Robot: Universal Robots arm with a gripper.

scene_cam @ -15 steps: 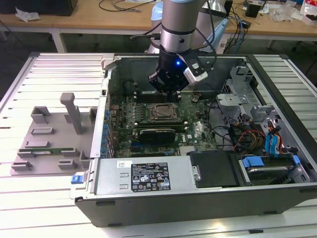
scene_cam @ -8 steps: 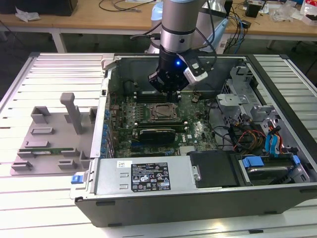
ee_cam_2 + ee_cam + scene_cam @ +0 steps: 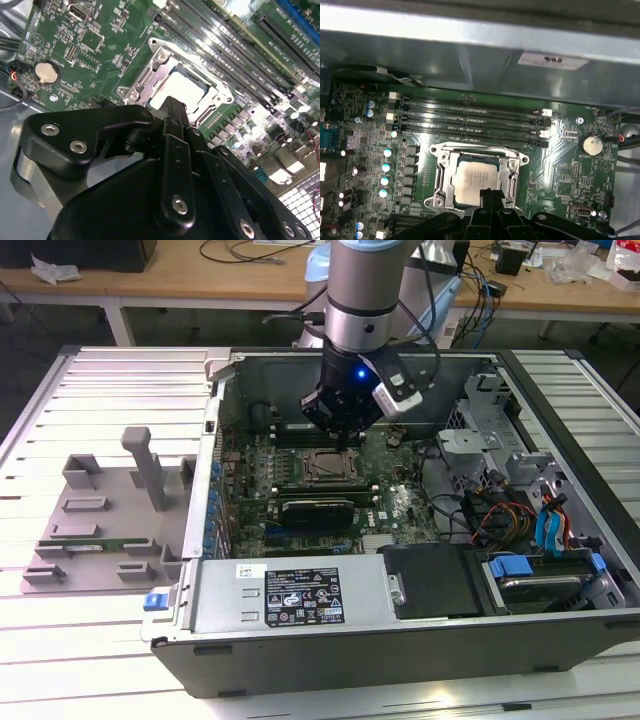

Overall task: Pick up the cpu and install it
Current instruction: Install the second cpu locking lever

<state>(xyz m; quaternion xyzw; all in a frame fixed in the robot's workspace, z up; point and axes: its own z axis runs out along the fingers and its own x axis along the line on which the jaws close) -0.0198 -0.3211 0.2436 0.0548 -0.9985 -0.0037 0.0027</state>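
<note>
One open grey metal computer case [image 3: 420, 630] holds the green motherboard [image 3: 555, 165]; in its silver socket frame [image 3: 439, 175] lies the square silver-topped cpu [image 3: 472, 181], seemingly seated; my black gripper [image 3: 490, 196] hangs just above its near edge, jaws drawn together, holding nothing.

Your exterior view looked down from the near side over the whole open computer case [image 3: 400, 540] on the worktop [image 3: 90, 390]. Both wrist views sat close above the motherboard [image 3: 555, 165], sharing the processor socket [image 3: 175, 90].
</note>
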